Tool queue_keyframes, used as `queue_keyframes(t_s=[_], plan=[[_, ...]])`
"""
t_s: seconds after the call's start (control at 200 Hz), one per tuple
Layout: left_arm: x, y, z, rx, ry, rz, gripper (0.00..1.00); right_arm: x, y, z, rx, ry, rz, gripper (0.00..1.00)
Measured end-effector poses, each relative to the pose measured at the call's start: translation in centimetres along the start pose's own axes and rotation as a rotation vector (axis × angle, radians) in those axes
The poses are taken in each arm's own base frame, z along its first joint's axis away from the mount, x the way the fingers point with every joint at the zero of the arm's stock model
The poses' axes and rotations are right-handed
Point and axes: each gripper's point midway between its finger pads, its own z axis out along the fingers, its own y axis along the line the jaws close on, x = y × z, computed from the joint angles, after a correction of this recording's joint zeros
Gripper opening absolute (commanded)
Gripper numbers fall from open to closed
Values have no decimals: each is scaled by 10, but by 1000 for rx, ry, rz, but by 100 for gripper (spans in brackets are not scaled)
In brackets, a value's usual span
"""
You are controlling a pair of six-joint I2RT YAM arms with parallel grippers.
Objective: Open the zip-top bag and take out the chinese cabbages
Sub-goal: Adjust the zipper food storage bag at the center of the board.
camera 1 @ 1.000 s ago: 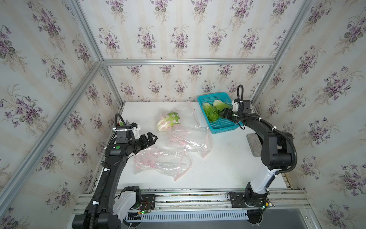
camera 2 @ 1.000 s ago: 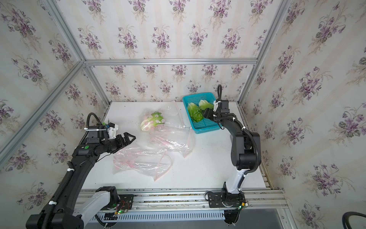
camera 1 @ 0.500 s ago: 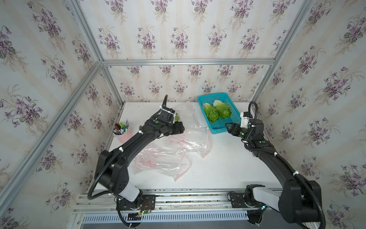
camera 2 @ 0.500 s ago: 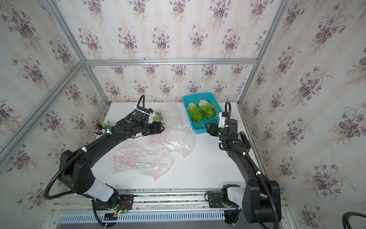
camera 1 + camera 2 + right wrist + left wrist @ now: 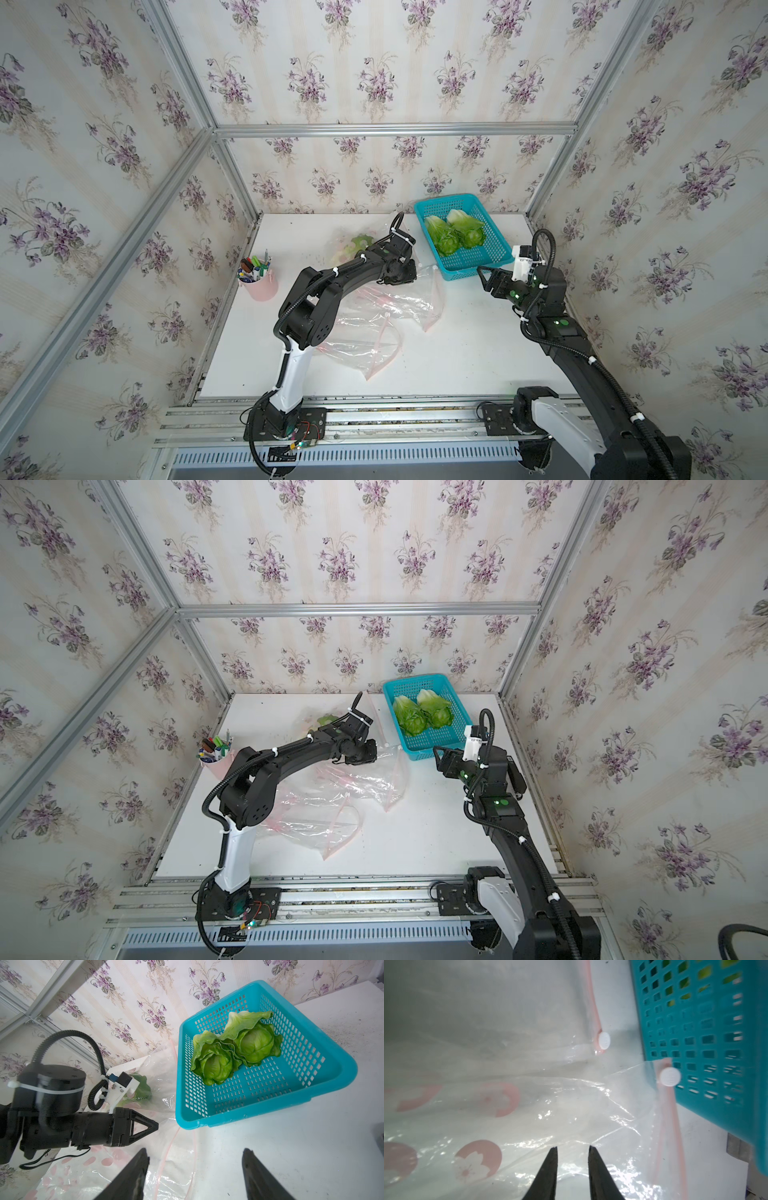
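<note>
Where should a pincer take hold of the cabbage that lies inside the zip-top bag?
Grip the cabbage across its green leafy end, probably coming from the basket side: the leaves point toward the bag's pink zip edge, and the pale base lies deeper inside.

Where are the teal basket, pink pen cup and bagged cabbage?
teal basket [image 5: 478, 268], in a top view, near wall
pink pen cup [image 5: 261, 286], in a top view, side
bagged cabbage [image 5: 360, 242], in a top view, green leaves
</note>
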Motion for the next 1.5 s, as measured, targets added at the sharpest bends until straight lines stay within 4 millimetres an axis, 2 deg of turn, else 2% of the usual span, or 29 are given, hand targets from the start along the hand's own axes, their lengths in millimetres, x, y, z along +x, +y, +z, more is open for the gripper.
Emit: queue_keyframes(t_s=[0.08, 0.17, 0.315, 0.425, 0.47, 0.53, 0.545, 0.615, 0.659, 0.764, 0.874, 0.984, 1.069, 1.184, 1.309, 1.499], plan=[[13, 21, 6, -42, 24, -7, 28, 1, 0, -2, 0, 0, -3, 71], [31, 47, 1, -95, 51, -13, 29, 5, -2, -1, 4, 11, 1, 71], [47, 76, -25, -146, 44, -7, 30, 9, -3, 0, 7, 24, 6, 71], [47, 86, -49, -157, 7, 2, 32, 11, -3, 0, 8, 35, 9, 71], [46, 90, -57, -161, -12, 9, 36, 13, -3, -1, 8, 41, 10, 71], [44, 95, -69, -168, -37, 13, 53, 13, -3, -1, 8, 42, 8, 72], [43, 96, -72, -168, -44, 12, 54, 13, -3, -2, 8, 41, 8, 72], [37, 95, -88, -164, -84, 11, 77, 13, -3, -3, 8, 39, 7, 72], [31, 91, -100, -150, -116, 27, 85, 13, -3, -3, 8, 39, 7, 72], [11, 70, -125, -102, -196, 49, 99, 18, -5, -4, 13, 51, 11, 72], [-13, 45, -134, -54, -257, 51, 99, 24, -7, -3, 15, 61, 20, 72], [-25, 28, -112, -32, -264, -2, 98, 29, -9, -2, 17, 69, 28, 74], [-21, 27, -83, -20, -251, -80, 96, 31, -8, -2, 18, 68, 24, 76], [-7, 34, -37, -4, -238, -237, 90, 30, -4, -6, 6, 51, 10, 77], [-5, 33, 3, 47, -279, -389, 83, 32, -2, -9, 0, 45, 4, 77], [-29, -8, 26, 202, -420, -515, 74, 31, 2, -12, -11, 36, -1, 77]])
